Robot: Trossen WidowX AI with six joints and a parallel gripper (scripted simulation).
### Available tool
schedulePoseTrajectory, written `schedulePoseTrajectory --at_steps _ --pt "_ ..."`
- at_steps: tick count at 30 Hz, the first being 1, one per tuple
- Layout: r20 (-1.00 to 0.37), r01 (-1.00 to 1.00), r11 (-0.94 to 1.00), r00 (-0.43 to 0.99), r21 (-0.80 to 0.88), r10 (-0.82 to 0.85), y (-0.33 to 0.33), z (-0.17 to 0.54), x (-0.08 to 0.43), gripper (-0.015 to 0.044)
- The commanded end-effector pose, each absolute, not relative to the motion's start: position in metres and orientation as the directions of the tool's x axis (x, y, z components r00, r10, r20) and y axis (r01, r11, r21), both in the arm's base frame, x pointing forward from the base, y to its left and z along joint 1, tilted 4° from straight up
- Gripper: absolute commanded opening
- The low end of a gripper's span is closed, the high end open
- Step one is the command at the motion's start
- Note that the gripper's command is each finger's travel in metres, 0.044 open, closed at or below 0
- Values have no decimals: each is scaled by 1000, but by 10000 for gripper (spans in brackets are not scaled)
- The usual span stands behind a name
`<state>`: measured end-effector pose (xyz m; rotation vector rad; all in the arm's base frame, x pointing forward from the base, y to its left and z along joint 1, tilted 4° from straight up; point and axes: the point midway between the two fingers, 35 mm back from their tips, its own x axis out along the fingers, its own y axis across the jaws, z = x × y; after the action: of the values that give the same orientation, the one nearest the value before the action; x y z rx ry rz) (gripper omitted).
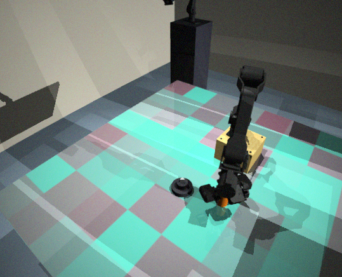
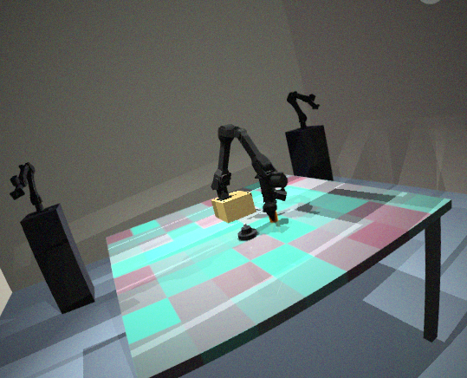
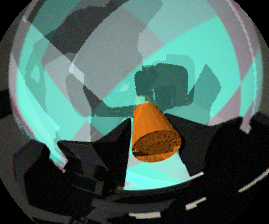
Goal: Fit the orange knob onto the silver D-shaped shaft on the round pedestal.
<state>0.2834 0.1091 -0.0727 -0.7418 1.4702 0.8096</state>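
With its 2 fingers closed on it, the gripper (image 1: 223, 197) (image 2: 271, 215) (image 3: 147, 117) has the orange knob (image 1: 222, 202) (image 2: 276, 218) (image 3: 152, 126) clamped between them, low over the table (image 1: 158, 219) (image 2: 242, 277) (image 3: 205, 55)! From above, the pedestal (image 1: 182, 190) (image 2: 247, 234) sits at 9 o'clock, the yellow block (image 1: 221, 147) (image 2: 235, 208) at 1.

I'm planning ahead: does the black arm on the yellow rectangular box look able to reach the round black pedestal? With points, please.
Probably yes: the arm (image 1: 247, 108) (image 2: 251, 149) ends near the pedestal (image 1: 181, 190) (image 2: 247, 235), with nothing visible between them and the box (image 1: 221, 152) (image 2: 241, 210) off that path.
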Motion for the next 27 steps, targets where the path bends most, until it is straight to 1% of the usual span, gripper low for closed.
schedulePoseTrajectory --at_steps 1,12,14,19,20,27 --pt "-998 -834 549 -55 55 17 109 -72 284 240" --pt "-998 -834 549 -55 55 17 109 -72 284 240" --pt "-998 -834 548 -54 55 18 109 -62 285 292" --pt "-998 -836 546 -51 54 21 107 6 288 424" --pt "-998 -836 546 -51 54 21 107 8 288 440" --pt "-998 -836 546 -51 54 21 107 9 288 440"
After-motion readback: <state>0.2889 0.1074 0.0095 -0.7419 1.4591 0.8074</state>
